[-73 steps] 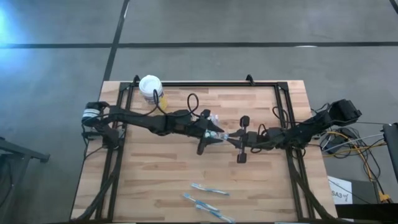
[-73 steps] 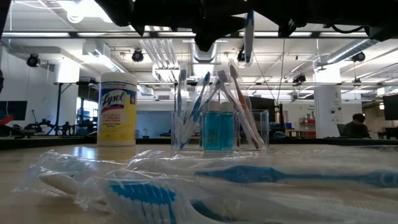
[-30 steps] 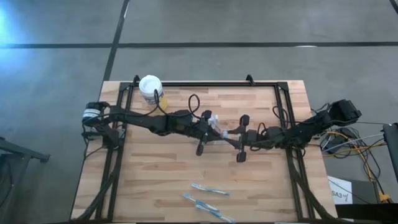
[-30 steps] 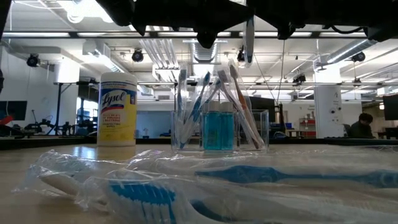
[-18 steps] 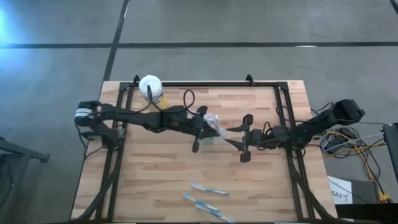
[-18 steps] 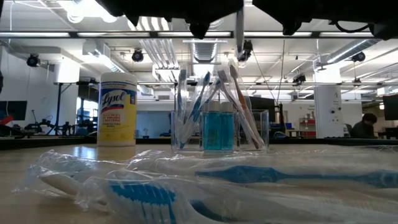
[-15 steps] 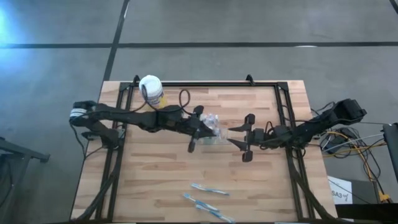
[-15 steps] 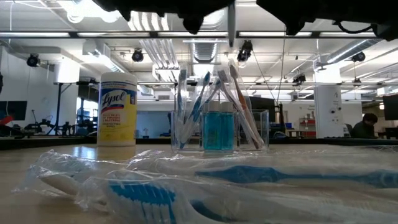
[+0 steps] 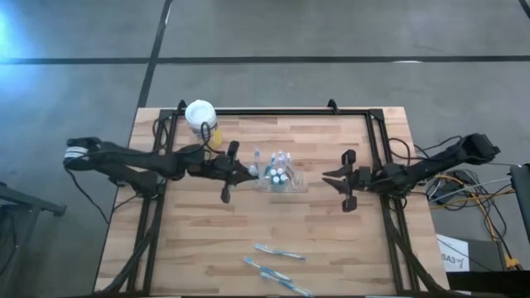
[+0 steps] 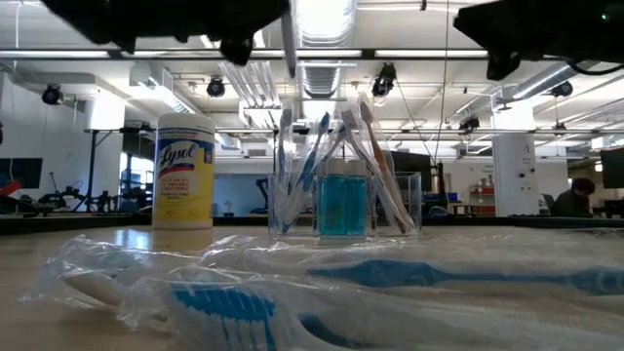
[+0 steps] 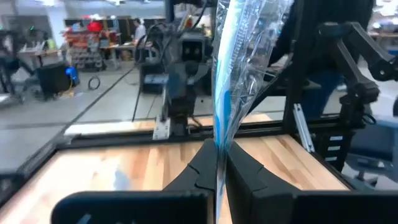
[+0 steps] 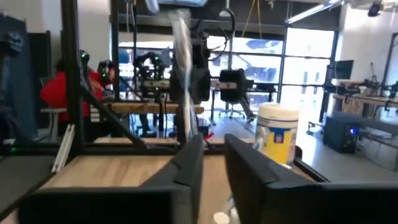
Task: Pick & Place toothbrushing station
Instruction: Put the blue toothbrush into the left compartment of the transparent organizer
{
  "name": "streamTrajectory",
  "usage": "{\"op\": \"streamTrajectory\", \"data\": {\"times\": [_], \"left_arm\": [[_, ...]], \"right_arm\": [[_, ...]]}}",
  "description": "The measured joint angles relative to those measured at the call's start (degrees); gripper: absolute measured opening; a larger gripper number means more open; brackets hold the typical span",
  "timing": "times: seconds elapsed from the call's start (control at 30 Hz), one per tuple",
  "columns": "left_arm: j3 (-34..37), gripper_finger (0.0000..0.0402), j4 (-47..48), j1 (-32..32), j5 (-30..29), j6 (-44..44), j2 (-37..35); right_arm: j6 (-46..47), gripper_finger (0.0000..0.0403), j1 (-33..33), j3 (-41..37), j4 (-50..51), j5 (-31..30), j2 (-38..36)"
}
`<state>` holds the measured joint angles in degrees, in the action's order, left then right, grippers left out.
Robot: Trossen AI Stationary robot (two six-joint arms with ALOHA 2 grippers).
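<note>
Wrapped toothbrush (image 11: 225,74) upright, pinched in left tool (image 11: 217,163); right tool (image 12: 211,163) slightly parted.

Counter (image 9: 248,223) – pale striped wood planks, black frame. Canister (image 10: 184,172) – yellow body, white lid, blue lettering. Wrapped toothbrushes (image 10: 322,288) – blue and white in clear film. Holder (image 10: 343,205) – clear, bottles inside blue.

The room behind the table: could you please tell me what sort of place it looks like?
Probably a robotics lab or workshop in an open industrial hall: exposed ceiling ducts and strip lights, benches crowded with equipment, and a person seated at a far workstation.
</note>
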<state>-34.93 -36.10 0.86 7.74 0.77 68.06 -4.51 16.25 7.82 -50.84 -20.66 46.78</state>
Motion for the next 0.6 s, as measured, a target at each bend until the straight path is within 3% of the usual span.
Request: {"op": "streamTrajectory", "data": {"times": [0.13, 0.37, 0.6], "left_arm": [[5.7, 0.0011, -7.0, 0.0, -2.6, -2.1, -0.2], [8.7, 0.0011, -10.7, 0.0, -12.9, -4.9, 4.2], [8.9, 0.0011, -19.5, 0.0, -14.1, -5.5, 14.3]], "right_arm": [[-0.8, 0.0015, 0.0, -1.7, 5.2, 2.2, -6.1], [-1.6, 0.0009, 0.0, -4.5, 6.1, 2.7, -11.0], [-1.8, 0.0008, 0.0, -4.8, 5.7, 2.7, -11.5]]}}
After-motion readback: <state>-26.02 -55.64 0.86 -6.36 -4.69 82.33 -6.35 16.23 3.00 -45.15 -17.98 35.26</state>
